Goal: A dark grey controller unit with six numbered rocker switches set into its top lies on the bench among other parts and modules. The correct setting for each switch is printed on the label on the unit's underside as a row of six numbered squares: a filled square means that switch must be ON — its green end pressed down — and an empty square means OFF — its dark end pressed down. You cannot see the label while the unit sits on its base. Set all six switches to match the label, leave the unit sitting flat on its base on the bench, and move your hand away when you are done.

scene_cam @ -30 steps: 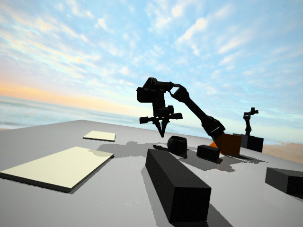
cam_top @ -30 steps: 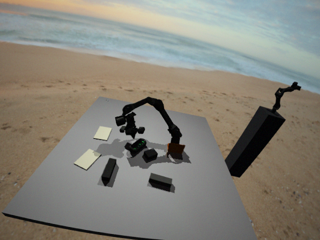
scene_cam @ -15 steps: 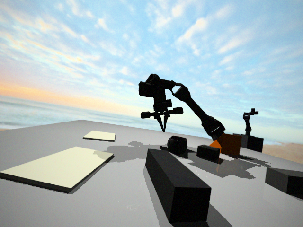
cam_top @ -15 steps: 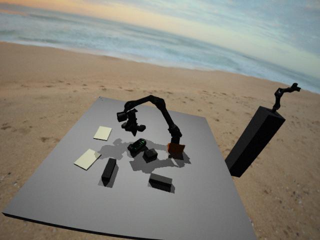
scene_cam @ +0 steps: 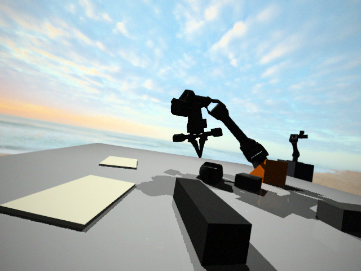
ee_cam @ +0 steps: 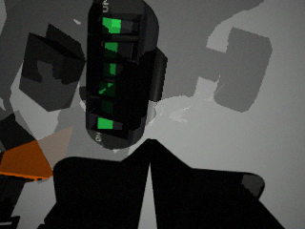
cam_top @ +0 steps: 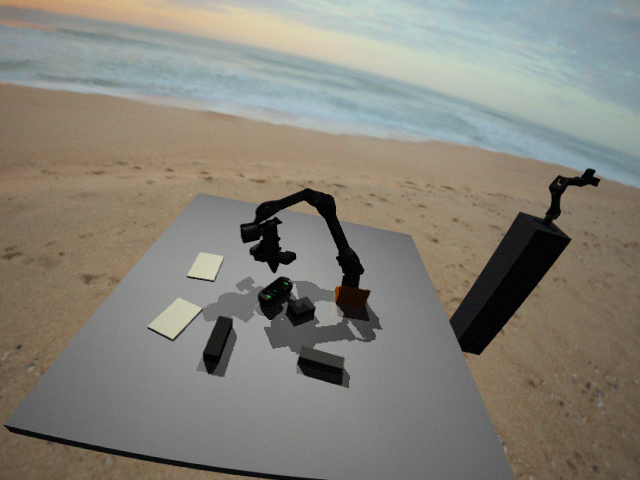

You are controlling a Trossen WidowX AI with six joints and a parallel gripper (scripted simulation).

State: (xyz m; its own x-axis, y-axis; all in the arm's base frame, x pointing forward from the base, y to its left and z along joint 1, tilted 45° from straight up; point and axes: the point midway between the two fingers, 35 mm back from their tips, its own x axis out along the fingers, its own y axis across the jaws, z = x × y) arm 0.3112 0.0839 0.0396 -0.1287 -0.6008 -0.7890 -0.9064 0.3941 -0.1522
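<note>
The tool (scene_cam: 199,151) hangs in the air with its two fingers pressed together to a single point, nothing between them. It points down at the table (cam_top: 413,413), well clear of the surface.

The controller unit (cam_top: 275,295) lies on the table below the tool and a little toward the arm's orange base (cam_top: 351,296); nothing touches it. It is a dark grey body with rounded ends, resting with its switch face upward. In the wrist view the controller unit (ee_cam: 119,76) shows a single row of rocker switches (ee_cam: 111,72) along its top, with bright green patches visible on most of them. Shadow covers part of the row, so the position of each individual switch cannot be told. Small pale lettering sits at each end of the row, too blurred to read.

A small dark block (cam_top: 300,308) sits just beside the unit, on the side toward the arm's base.
</note>
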